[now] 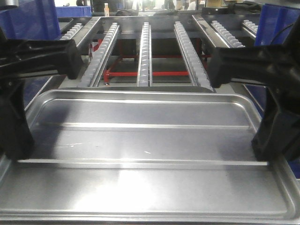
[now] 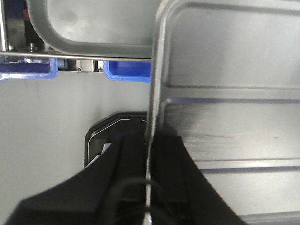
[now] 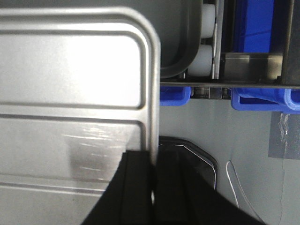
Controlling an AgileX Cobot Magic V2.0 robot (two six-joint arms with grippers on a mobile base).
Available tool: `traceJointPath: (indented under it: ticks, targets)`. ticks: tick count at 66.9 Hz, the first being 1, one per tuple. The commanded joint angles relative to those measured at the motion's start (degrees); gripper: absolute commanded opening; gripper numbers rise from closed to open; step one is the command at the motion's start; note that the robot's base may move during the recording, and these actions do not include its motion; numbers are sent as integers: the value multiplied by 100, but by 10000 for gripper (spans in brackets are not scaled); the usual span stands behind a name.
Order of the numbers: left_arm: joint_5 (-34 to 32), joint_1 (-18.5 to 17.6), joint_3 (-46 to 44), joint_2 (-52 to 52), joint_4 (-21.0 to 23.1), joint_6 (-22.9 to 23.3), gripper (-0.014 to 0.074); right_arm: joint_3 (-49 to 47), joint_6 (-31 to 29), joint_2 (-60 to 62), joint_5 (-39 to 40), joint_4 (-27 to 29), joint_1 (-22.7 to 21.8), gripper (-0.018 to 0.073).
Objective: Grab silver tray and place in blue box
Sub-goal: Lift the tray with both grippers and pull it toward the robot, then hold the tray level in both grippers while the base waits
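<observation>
Left wrist-mounted view has the left gripper (image 2: 147, 145) nearest the lens, its black jaws clenched on the rolled rim of the silver tray (image 2: 225, 117), one finger on the outside of the rim and one on the inside. Right wrist-mounted view shows the same on the other short side: the right gripper (image 3: 152, 161) has its jaws clamped over the rim of the tray (image 3: 70, 93). Under both grippers lies a plain grey surface (image 2: 42, 122), and whether the tray touches it cannot be told. From the exterior front-facing view the tray (image 1: 145, 145) fills the lower part of the picture, roughly level, its two long ridges running from side to side, with the left gripper (image 1: 16, 152) and right gripper (image 1: 271, 150) at its two ends. Just past the tray's far rim a deeper grey metal pan (image 2: 93, 28) sits on a roller rack (image 1: 145, 51), whose white rollers (image 3: 206, 61) show beside the pan's corner. Small blue bins (image 3: 176, 96) hang below the rack's front edge. Farther back a red frame (image 1: 140, 73) shows beneath the roller rails. At far right rises the ribbed wall of the blue box (image 1: 277, 21), well apart from the tray; another blue crate (image 1: 28, 18) stands at far left.
</observation>
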State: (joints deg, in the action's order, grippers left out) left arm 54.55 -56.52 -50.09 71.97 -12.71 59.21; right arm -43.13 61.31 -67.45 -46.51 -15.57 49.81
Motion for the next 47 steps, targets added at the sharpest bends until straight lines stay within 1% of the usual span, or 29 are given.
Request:
traceJointPath:
  ticks: [1, 3, 15, 47]
  targets:
    - [89, -44, -142, -170, -174, -21, -13, -132, -5, 140, -104, -318, -11, 60]
    - [89, -71, -142, -170, -174, -94, -14, -132, -5, 140, -104, -318, -11, 60]
    - [58, -270, -142, -170, -234, -94, -14, -151, 12, 140, -104, -311, -17, 60]
    - [53, -259, -142, -170, -234, -32, -14, -151, 11, 140, -69, -311, -17, 60]
